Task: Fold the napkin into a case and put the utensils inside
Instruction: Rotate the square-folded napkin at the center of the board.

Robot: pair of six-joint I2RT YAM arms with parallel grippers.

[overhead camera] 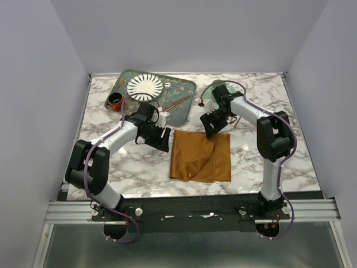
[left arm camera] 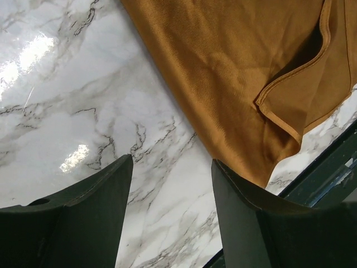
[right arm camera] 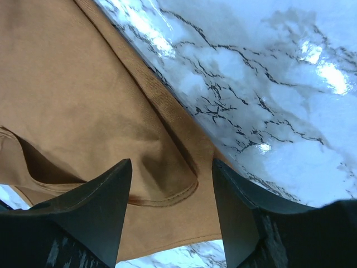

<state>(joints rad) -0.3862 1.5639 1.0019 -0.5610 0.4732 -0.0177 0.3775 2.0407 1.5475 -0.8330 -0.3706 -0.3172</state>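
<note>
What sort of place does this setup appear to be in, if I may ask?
Probably a lab test booth: plain white walls enclose a marble-patterned table, with a metal rail along its near edge.

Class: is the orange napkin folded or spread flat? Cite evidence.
Partly folded: the napkin shows a hemmed flap lying over a lower layer; outline roughly square.

No legible text, label, brand, number or sign in any view. Napkin (overhead camera: 201, 156) plain. Marble surface (overhead camera: 128, 167) veined only. Plate (overhead camera: 145, 85) radial stripes, no lettering.
</note>
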